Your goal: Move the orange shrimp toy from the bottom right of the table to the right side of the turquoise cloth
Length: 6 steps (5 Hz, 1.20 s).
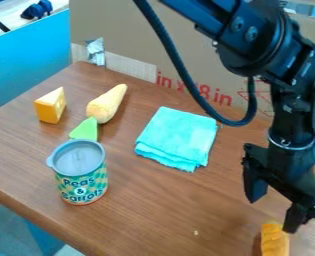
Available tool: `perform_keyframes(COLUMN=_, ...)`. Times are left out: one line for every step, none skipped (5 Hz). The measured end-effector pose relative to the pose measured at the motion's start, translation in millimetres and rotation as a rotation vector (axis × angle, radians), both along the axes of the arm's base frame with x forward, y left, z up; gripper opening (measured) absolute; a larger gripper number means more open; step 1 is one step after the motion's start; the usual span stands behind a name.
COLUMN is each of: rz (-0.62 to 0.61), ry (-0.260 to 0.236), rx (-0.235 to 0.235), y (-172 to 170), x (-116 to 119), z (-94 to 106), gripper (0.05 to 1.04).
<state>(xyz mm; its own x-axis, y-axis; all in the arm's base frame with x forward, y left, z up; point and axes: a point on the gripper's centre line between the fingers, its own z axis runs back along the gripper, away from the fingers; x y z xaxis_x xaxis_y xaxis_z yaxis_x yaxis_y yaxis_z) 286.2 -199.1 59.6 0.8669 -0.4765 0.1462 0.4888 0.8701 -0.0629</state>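
While fingers [255, 189] stand wide apart, empty | yellow-orange piece [274, 242] lies near one tip | turquoise cloth [178, 136] on table [166, 210]

Turquoise cloth [178, 136], green-yellow checkered can [81, 187], orange roll [274, 241].

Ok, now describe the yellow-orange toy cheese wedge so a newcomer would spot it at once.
On the brown wooden table, find the round green-patterned can. Farther back and slightly left in the picture sits the cheese wedge. Flat sides and a pointed corner set it apart from the rounded, tapering, pale-yellow toy vegetable to its right.
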Motion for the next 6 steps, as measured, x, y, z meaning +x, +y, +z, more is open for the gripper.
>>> perform_keyframes(rz=-0.003, ry=0.002, rx=-0.035, y=-10, x=1, z=-2.4, gripper=1.001)
perform_keyframes(rz=-0.001, ry=0.02, rx=-0.05, y=-19, x=0, z=-8.3, gripper=1.001)
perform_keyframes(rz=0.009, ry=0.083, rx=-0.014, y=-21, x=-2, z=-16.5, gripper=1.001)
perform_keyframes(rz=0.015, ry=0.151, rx=0.03, y=-17, x=-8, z=-28.1, gripper=1.001)
perform_keyframes(rz=0.027, ry=0.189, rx=0.06, y=-15, x=-11, z=-27.4, gripper=1.001)
perform_keyframes(rz=0.009, ry=0.198, rx=0.06, y=-15, x=-13, z=-27.0, gripper=1.001)
